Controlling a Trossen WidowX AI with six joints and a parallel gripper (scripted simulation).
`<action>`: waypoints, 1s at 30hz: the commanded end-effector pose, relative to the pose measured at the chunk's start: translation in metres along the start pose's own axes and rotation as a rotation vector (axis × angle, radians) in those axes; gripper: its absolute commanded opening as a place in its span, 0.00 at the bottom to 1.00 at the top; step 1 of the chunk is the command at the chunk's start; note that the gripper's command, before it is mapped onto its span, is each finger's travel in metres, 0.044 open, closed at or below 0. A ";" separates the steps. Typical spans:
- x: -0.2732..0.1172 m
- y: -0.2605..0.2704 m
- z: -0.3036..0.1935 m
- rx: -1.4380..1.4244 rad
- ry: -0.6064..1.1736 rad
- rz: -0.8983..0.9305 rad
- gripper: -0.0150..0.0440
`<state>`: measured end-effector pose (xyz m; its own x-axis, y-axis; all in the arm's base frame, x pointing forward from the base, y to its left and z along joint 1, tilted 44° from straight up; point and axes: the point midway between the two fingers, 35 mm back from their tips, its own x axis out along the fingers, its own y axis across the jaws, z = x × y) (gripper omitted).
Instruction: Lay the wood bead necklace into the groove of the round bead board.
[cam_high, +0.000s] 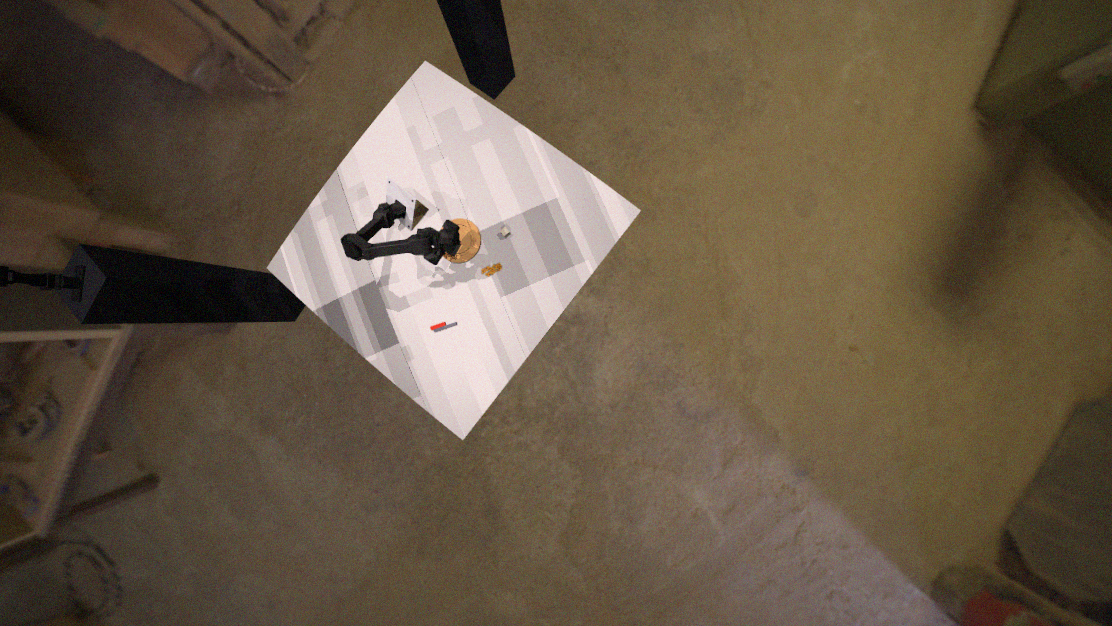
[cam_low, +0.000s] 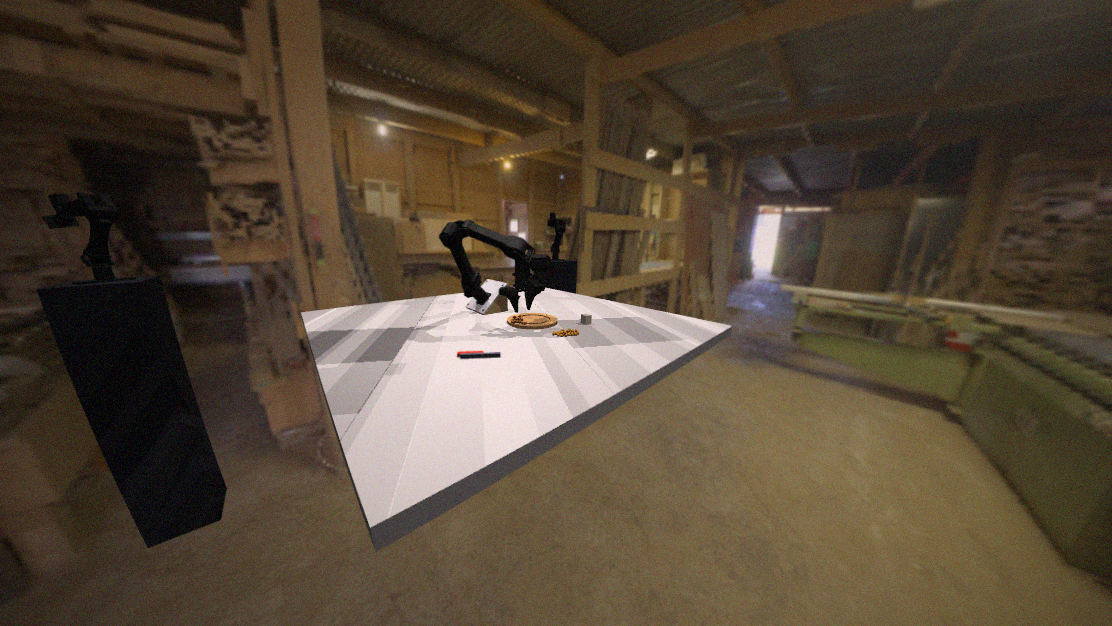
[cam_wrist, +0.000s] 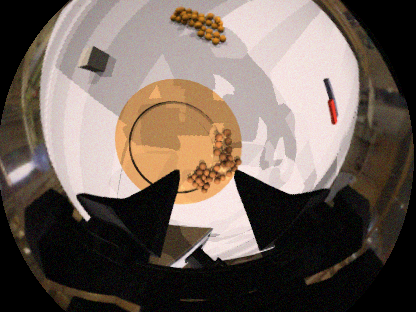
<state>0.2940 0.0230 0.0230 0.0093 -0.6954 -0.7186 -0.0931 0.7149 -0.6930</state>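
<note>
At the far left, beyond the white table, a tall black pedestal is standing with a black device on top. Toward the near side of the table, well apart from the board, a slim red-and-dark item is lying flat. Farther back, the black arm is rising from a tilted white plate and reaching over to the right. Its gripper is pointing down with the fingers spread and nothing between them, hovering over the left part of the round bead board. Beneath it, the wood bead necklace is lying bunched on the left part of the board; its beads are crossing one side of the groove in a curved heap, with some outside the ring, while the rest of the groove is showing bare. The arm is hiding part of the board from above. Just to the right and nearer, a cluster of orange beads is resting on the table. Right of the board and farther back than the cluster, a small grey block is sitting apart from both. Nothing is standing between the gripper and the necklace.
</note>
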 end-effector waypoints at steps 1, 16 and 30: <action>-0.003 0.004 -0.008 0.017 0.005 0.002 0.47; 0.014 0.005 -0.006 0.018 -0.001 0.003 0.46; 0.036 0.004 -0.008 0.017 0.005 0.001 0.46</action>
<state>0.2867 0.0045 -0.0027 0.0062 -0.6901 -0.7237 -0.0735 0.7214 -0.6886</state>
